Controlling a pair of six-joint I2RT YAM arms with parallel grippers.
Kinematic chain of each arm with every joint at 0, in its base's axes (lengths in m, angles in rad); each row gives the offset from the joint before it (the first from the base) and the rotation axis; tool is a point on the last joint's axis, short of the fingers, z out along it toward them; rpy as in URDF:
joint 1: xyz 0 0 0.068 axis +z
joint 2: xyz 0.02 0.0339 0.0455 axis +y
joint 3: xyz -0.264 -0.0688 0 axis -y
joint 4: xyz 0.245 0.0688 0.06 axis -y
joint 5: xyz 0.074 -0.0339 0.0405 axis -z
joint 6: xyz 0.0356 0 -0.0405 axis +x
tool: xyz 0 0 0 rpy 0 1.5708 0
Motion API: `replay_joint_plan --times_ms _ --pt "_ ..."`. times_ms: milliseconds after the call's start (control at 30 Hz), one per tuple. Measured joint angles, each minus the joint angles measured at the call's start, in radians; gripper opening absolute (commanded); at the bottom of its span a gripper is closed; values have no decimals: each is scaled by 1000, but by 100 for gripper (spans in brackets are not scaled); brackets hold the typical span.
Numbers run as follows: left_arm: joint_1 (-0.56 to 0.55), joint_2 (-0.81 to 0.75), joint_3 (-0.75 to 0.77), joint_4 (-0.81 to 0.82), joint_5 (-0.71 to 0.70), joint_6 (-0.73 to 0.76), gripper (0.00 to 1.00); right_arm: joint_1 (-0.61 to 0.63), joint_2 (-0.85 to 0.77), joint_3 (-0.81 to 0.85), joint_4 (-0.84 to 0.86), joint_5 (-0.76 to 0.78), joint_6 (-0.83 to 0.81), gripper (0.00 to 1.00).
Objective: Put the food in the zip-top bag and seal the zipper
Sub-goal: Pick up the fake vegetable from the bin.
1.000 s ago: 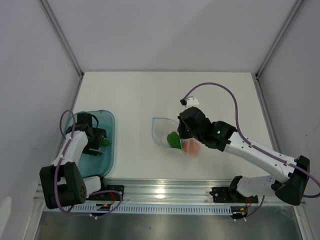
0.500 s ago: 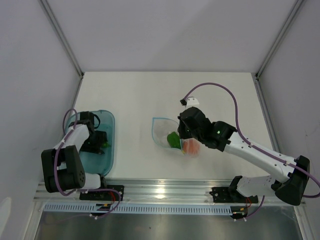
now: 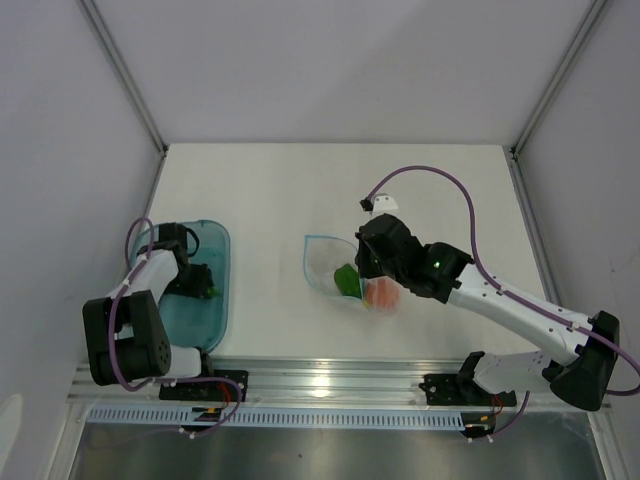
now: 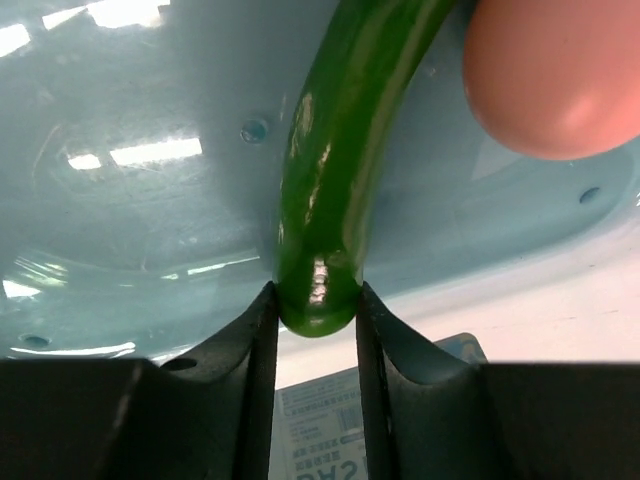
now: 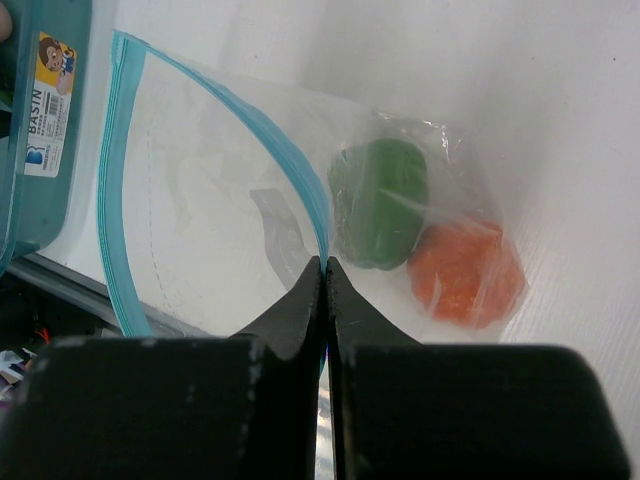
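Observation:
In the left wrist view my left gripper (image 4: 315, 295) is shut on the near end of a slim green pod (image 4: 335, 170), which touches both fingers. The pod lies in the teal tray (image 4: 130, 230) beside a pinkish egg shape (image 4: 555, 75). Seen from above, that gripper (image 3: 205, 283) sits over the tray (image 3: 215, 250) at the left. My right gripper (image 5: 325, 265) is shut on the blue zipper (image 5: 290, 170) of the zip-top bag (image 5: 200, 200), holding its mouth open. A green bell pepper (image 5: 380, 205) and an orange fruit (image 5: 465, 272) lie inside the bag (image 3: 325, 262).
The tray's corner with a printed label (image 5: 50, 105) shows at the left of the right wrist view. An aluminium rail (image 3: 330, 385) runs along the table's near edge. White walls with metal posts close in the table.
My left gripper's fingers have closed from wide apart onto the green pod, and the left arm has shifted slightly over the tray. The right arm and bag have not moved.

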Motion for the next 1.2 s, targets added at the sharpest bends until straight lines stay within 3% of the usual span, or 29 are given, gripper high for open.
replay_joint_plan --times_ms 67,200,467,767,967,1200 --pt "2 -1 -3 6 11 3 13 0 0 0 0 0 0 0" --pt "2 -31 -8 6 43 15 10 0 0 0 0 -3 0 0" --pt "3 -304 13 -73 71 53 13 2 0 0 3 -7 8 0" --pt "-73 -557 206 -132 128 158 16 3 0 0 3 -7 10 0" --pt "-185 -583 223 -22 309 259 22 3 8 2 3 -7 10 0" --pt "-322 -581 63 364 655 303 22 3 12 2 3 -6 10 0"
